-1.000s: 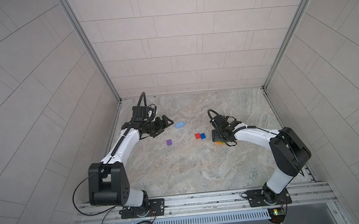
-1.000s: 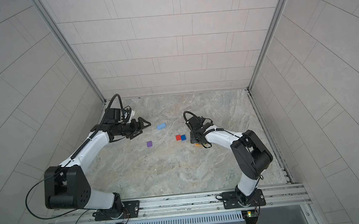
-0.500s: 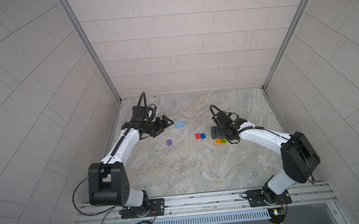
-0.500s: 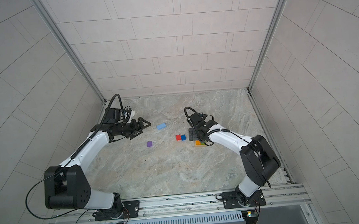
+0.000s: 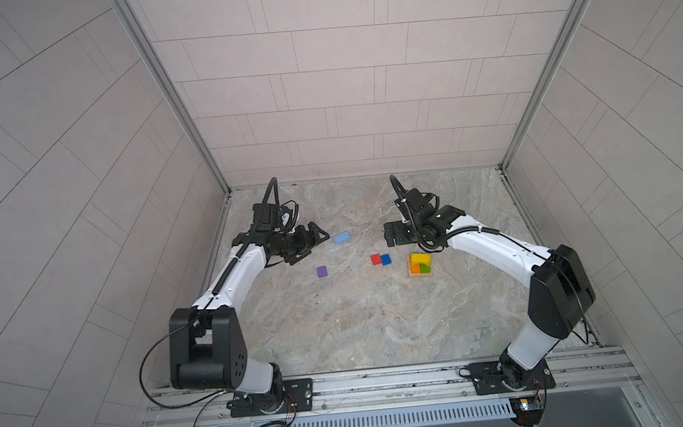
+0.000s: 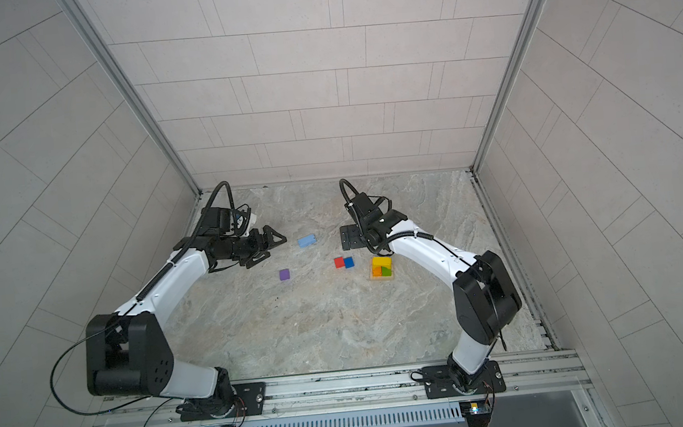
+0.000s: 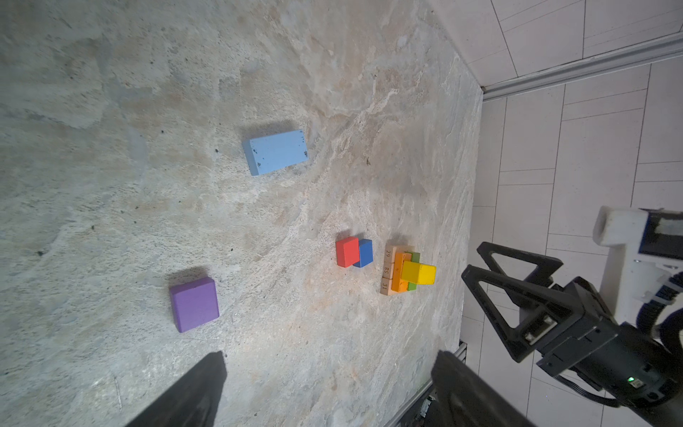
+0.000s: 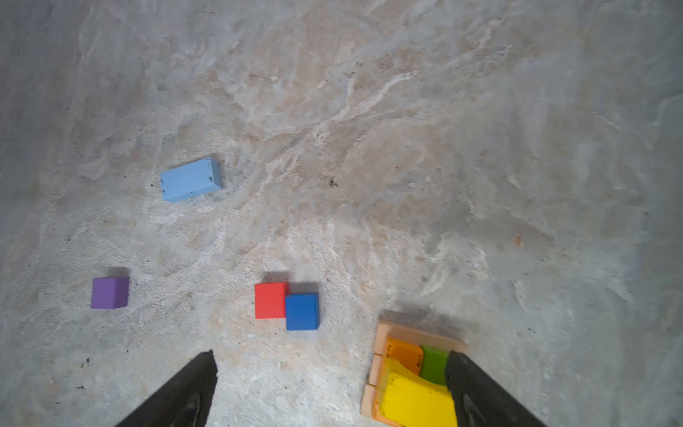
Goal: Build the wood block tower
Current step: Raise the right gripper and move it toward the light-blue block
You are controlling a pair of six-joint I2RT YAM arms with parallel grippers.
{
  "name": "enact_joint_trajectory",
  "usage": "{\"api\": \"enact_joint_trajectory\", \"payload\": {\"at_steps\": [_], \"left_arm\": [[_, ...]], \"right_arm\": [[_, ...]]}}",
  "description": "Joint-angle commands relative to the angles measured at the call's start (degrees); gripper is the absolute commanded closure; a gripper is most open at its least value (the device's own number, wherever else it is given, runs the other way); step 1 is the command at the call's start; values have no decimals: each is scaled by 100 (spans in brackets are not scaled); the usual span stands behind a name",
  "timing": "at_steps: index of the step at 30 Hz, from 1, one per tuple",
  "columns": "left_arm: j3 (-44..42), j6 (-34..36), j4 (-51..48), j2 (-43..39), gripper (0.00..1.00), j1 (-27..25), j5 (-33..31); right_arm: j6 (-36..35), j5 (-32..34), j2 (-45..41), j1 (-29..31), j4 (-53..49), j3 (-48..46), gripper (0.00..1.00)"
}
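Tower (image 5: 420, 264) of wood blocks on the marbled table (image 5: 361, 325), right of centre in both top views, close to the right arm. Its base is a square of tan bars; an orange brick (image 7: 398, 275) and a green brick (image 8: 434, 364) lie side by side on the base, and a yellow brick (image 7: 419, 273) lies across them as the top layer.

Four blocks lie loose on the table to the left of the tower. A red cube (image 5: 375, 259) and a blue cube (image 5: 385, 260) touch side by side near the tower. A purple cube (image 5: 322, 271) lies alone further left, and a light-blue brick (image 5: 342, 238) lies flat behind it.

The right gripper (image 5: 395, 234) hangs above the table just behind the tower, jaws spread wide and empty. The left gripper (image 5: 313, 246) is held just left of the light-blue brick, jaws likewise wide apart and holding nothing.
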Motion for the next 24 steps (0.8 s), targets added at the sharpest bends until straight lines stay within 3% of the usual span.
{"api": "enact_joint_trajectory", "payload": {"at_steps": [1,12,24], "left_arm": [[51,78,-87,32,6,74,-42],[14,39,-50,-16,6,310,-15],[17,66,-77,-72,6,338,-42]], "right_arm": [[-18,-590,453,83,244,336,4],[61,-928,2190,515,373,2015,5],[-371,-354,3483,753,60,3491,5]]}}
